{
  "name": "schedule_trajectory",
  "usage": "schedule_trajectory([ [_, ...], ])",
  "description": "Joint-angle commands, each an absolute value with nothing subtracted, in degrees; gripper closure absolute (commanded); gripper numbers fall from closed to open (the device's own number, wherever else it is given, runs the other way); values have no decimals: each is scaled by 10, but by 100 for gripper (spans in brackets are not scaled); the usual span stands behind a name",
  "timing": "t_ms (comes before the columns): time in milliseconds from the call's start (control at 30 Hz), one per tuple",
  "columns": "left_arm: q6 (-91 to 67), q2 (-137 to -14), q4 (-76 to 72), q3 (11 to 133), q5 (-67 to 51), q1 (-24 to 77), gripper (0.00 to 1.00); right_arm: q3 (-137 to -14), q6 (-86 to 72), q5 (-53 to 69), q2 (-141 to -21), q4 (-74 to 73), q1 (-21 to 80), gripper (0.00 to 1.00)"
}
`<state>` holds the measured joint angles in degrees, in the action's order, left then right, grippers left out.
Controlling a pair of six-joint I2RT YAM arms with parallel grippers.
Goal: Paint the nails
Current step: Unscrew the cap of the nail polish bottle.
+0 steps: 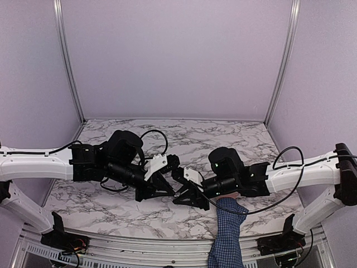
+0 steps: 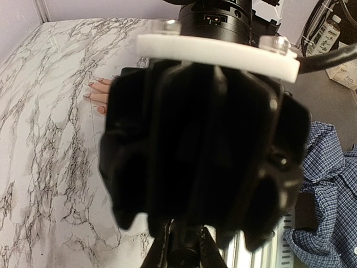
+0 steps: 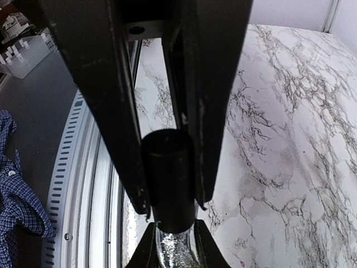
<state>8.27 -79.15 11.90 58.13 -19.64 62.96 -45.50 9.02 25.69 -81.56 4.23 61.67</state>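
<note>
uncapping the polish bottle (image 3: pixel 175 252)
left tool clamped on dark cap (image 3: pixel 167 167); right tool closed on bottle; keep both aligned, twist without spilling; nails (image 2: pixel 89 96) on bench (image 2: pixel 44 139), near the tools

Left tool (image 1: pixel 167 191) — just beside right tool (image 1: pixel 179 199)

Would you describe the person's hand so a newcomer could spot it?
On the marble table, a blue checked sleeve reaches in from the near edge, right of centre. The hand lies at its end, under the right arm. It alone is bare skin, with dark-red nails.
</note>
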Motion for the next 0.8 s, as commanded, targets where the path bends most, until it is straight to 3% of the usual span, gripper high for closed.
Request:
schedule_trajectory([
  [0,90,-785,121,594,-193,635,100,-470,89,257,-821,51,620,100],
  [767,92,-776,128,589,-179,635,100,-470,91,229,-823,34,621,100],
])
